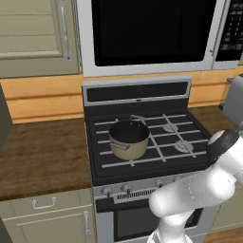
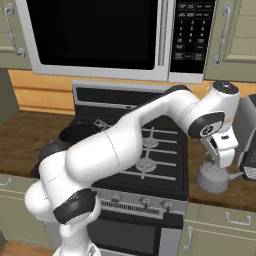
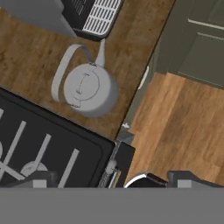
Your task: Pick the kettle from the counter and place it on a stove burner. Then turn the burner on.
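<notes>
The small silver-grey kettle (image 3: 89, 89) stands upright on the dark wood counter (image 3: 26, 52), just right of the black cooktop (image 3: 48, 140), its wire handle folded toward the side away from the counter's front edge. From the right base view, the kettle (image 2: 213, 178) sits directly under my hand. My gripper (image 2: 223, 159) hangs a little above it, fingers pointing down. In the hand view the gripper (image 3: 113, 179) is open, its dark fingertips (image 3: 39, 178) spread wide with nothing between them. The right front burner (image 1: 184, 146) and right rear burner (image 1: 170, 127) are bare under the grate.
A tan saucepan (image 1: 129, 138) with a dark inside occupies the left front burner. A coffee machine stands on the counter right behind the kettle. Silver knobs (image 1: 126, 188) line the stove front. A microwave (image 2: 100, 35) hangs above the stove.
</notes>
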